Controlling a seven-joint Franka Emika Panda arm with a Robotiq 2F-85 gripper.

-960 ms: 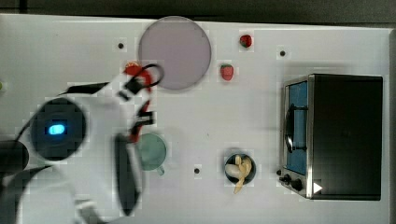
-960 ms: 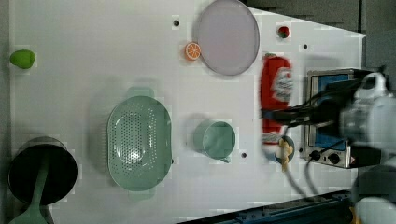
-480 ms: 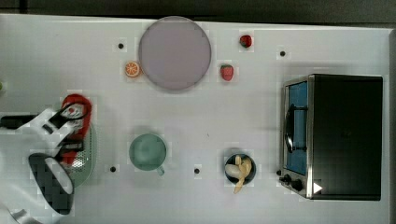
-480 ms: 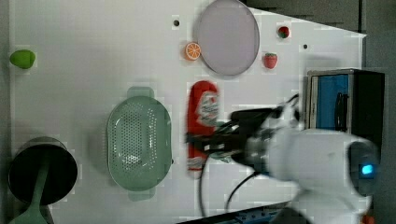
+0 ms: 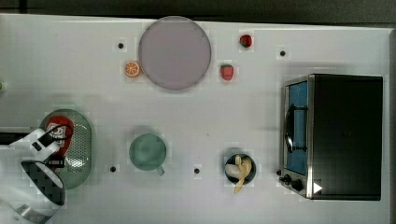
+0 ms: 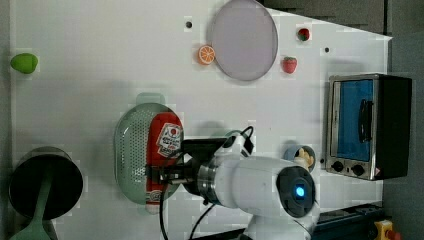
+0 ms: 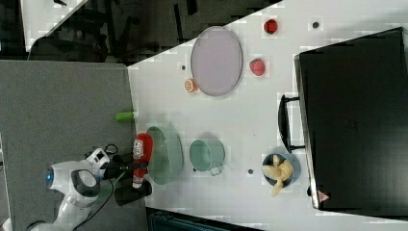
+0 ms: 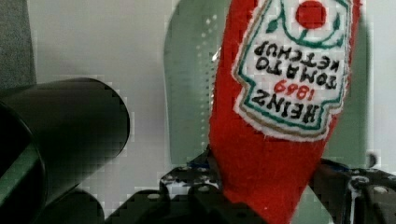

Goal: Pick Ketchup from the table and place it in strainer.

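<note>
The Ketchup (image 5: pixel 60 132) is a red bottle with a white Heinz label. My gripper (image 5: pixel 48 145) is shut on its narrow end. The bottle lies lengthwise over the strainer (image 5: pixel 82 151), a pale green perforated oval basket at the top view's left. In the left view the Ketchup (image 6: pixel 165 146) covers the right half of the strainer (image 6: pixel 131 145), with the gripper (image 6: pixel 161 174) at its lower end. The right view has the Ketchup (image 7: pixel 141 153) by the strainer's (image 7: pixel 168 156) left rim. In the wrist view the Ketchup (image 8: pixel 280 98) hangs in front of the strainer (image 8: pixel 191 93). Whether the bottle touches the basket I cannot tell.
A green cup (image 5: pixel 148 151) stands beside the strainer. Farther off are a purple plate (image 5: pixel 174 52), an orange slice (image 5: pixel 132 69), two strawberries (image 5: pixel 227 72), a bowl with a banana (image 5: pixel 240 169) and a toaster oven (image 5: pixel 336 135). A black pot (image 6: pixel 45 182) stands close to the strainer.
My arm has carried the Ketchup from beside the purple plate to the top view's left and down, past the cup, to over the strainer. The grip has stayed the same.
</note>
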